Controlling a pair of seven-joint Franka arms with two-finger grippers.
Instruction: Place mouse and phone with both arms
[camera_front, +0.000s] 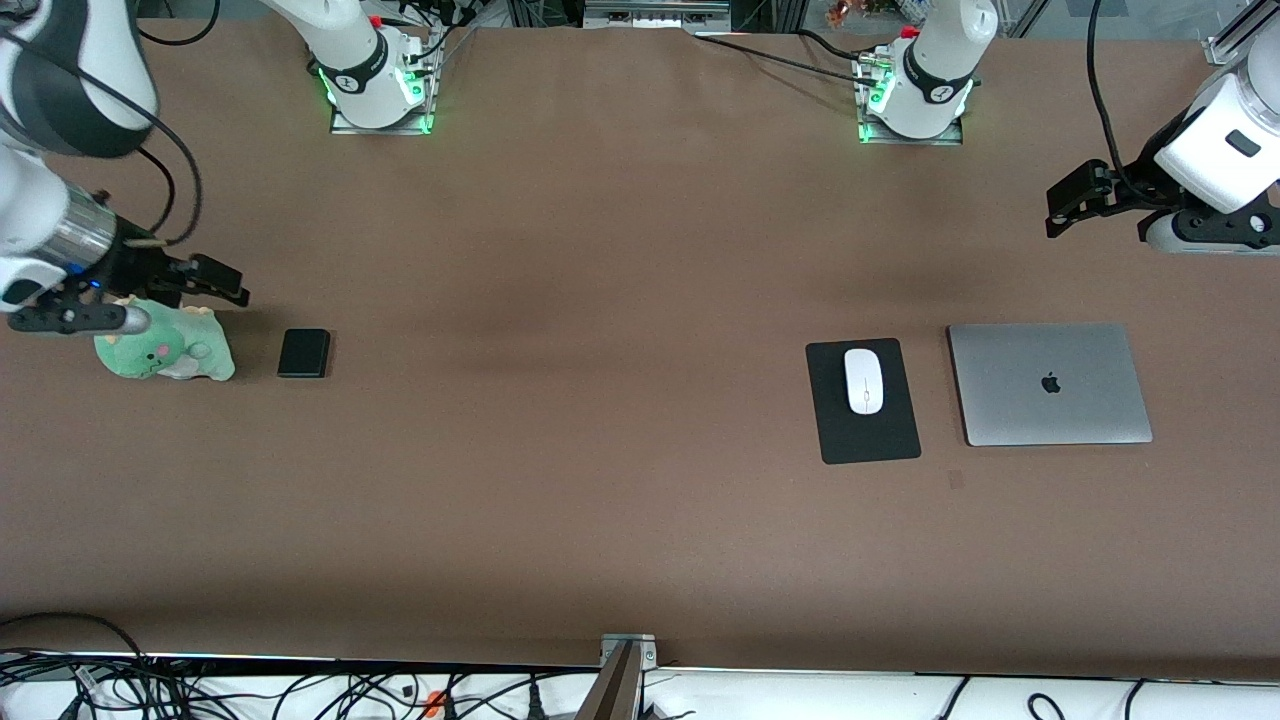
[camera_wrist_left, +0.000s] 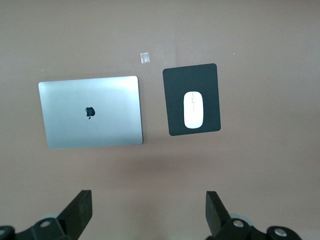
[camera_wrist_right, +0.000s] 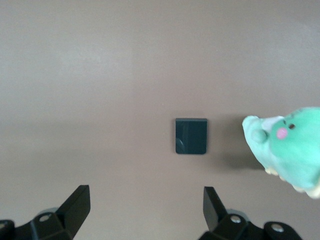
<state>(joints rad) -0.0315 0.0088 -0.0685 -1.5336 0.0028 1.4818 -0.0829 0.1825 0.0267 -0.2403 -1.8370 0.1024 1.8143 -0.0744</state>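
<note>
The white mouse (camera_front: 864, 380) (camera_wrist_left: 194, 109) lies on a black mouse pad (camera_front: 840, 430) (camera_wrist_left: 175, 100) toward the left arm's end of the table. The small black phone (camera_front: 303, 352) (camera_wrist_right: 191, 136) lies flat on the table toward the right arm's end, beside a green plush toy. My left gripper (camera_front: 1070, 200) (camera_wrist_left: 149, 210) hangs open and empty near the laptop and the mouse. My right gripper (camera_front: 225, 282) (camera_wrist_right: 146, 207) is open and empty too, hovering by the plush toy and clear of the phone.
A shut silver laptop (camera_front: 1048, 383) (camera_wrist_left: 90, 111) lies beside the mouse pad, at the left arm's end. The green plush toy (camera_front: 165, 345) (camera_wrist_right: 290, 147) sits under the right wrist. A small tape mark (camera_front: 956, 480) is nearer the front camera than the laptop.
</note>
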